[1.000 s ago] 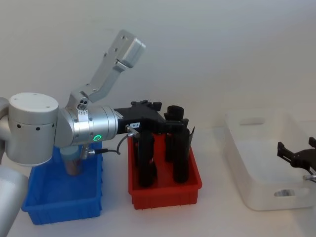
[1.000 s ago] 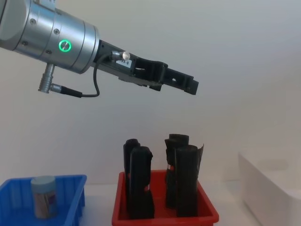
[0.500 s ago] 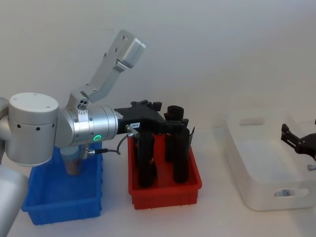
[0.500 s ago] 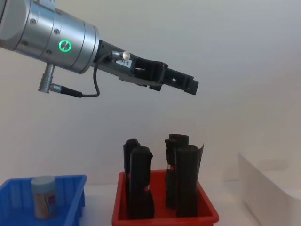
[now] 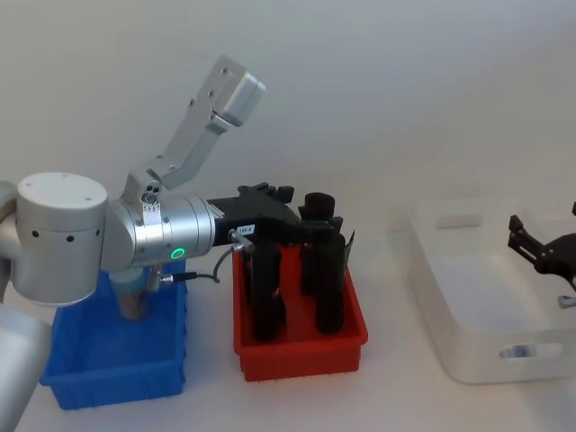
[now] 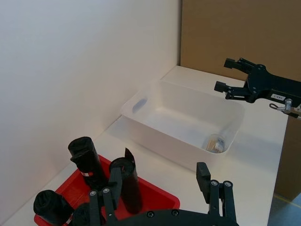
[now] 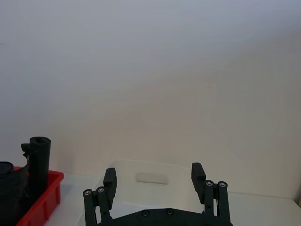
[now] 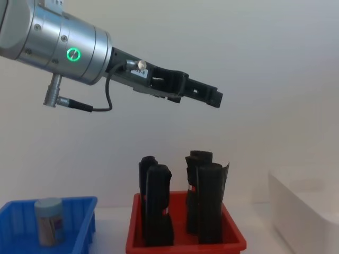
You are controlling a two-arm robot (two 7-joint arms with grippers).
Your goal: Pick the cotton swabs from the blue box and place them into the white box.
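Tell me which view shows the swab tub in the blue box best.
Chest view: the cotton swab tub stands upright in the blue box, cap and side unobstructed. In the head view the left arm covers most of it. Both wrist views face the white box.

Black rolls [image 5: 266,306] betw. blue box [image 5: 112,382], white box [image 5: 468,355].

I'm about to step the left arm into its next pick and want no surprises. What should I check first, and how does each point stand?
1. Left tool open and empty: ok.
2. Cotton swabs upright in the blue box: ok.
3. Left tool above those swabs: not ok; it hangs over the red tray of black rolls.
4. Room in the white box: ok; another tub lies inside.
5. Right tool away from the blue box: ok; open, by the white box.
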